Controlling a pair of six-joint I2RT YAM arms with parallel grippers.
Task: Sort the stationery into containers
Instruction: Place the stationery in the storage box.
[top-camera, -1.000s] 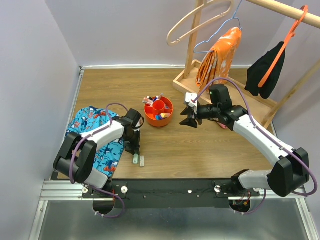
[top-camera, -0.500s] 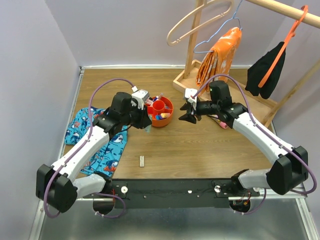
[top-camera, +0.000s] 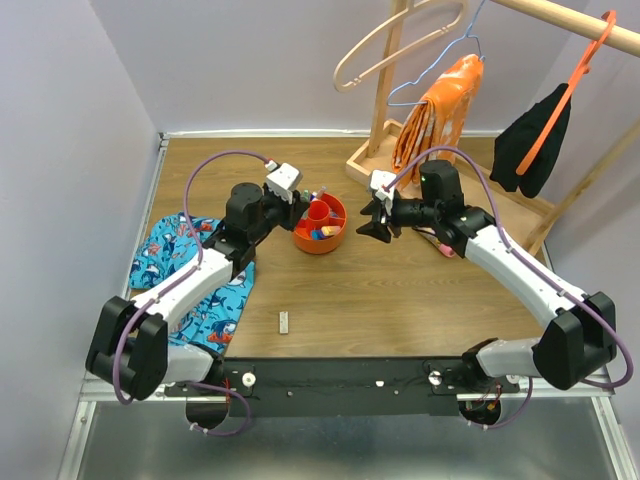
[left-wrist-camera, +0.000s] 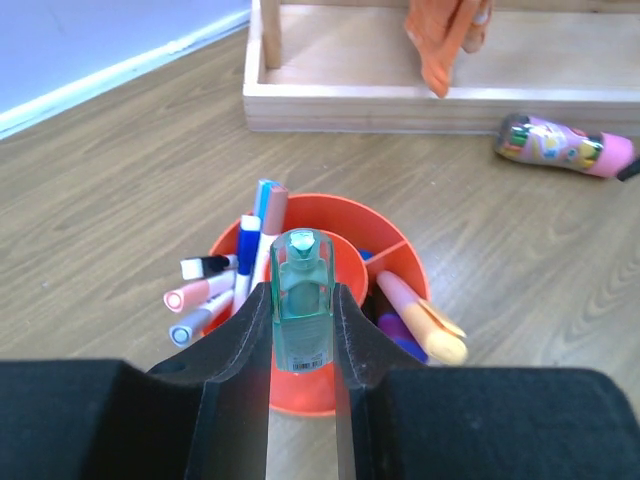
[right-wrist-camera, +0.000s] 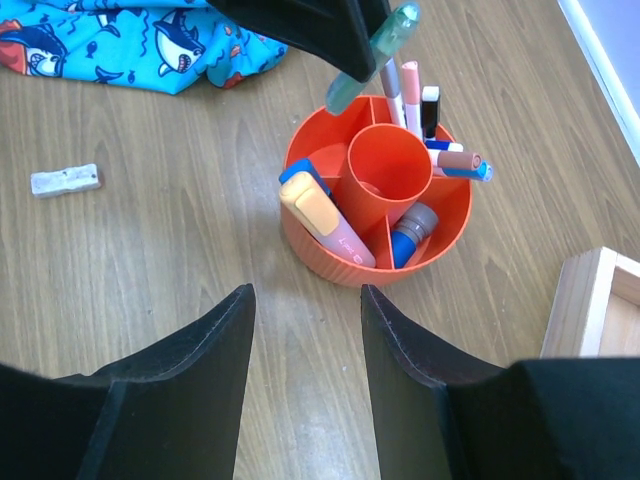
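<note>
Near of the round red-orange plastic bowl (top-camera: 319, 223), the brown wooden table (top-camera: 400, 300) gives you its widest bare stretch, with only a small white block (top-camera: 284, 321) lying on it close to the arm bases. To the bowl's left, the blue shark-print cloth (top-camera: 190, 270) reaches toward the table's left edge. On the far right, the pale wooden rack base (top-camera: 400, 165) hems in that corner, and a pink patterned cylinder (left-wrist-camera: 565, 145) lies on the table just near of it.

Your left gripper (top-camera: 290, 200) is closed on a pale green capped marker (left-wrist-camera: 301, 300), clamped on both sides by its fingers (left-wrist-camera: 245, 330). The marker hangs tilted above the left part of the bowl, close to the central cup (right-wrist-camera: 388, 165); whether it touches the bowl cannot be told. Your right gripper (top-camera: 375, 222) stands partly open and holds nothing, hovering just right of the bowl and apart from it.

Inside the bowl, several pens and markers (left-wrist-camera: 215, 285) fan out of the far-left compartment. A yellow-and-pink highlighter (right-wrist-camera: 325, 225) leans in the near one, with a blue marker (right-wrist-camera: 410, 235) in the next compartment.

Your left arm reaches up from its base across the cloth, wrist raised beside the bowl. Your right arm runs along the right side, its elbed forearm turning left toward the bowl.
</note>
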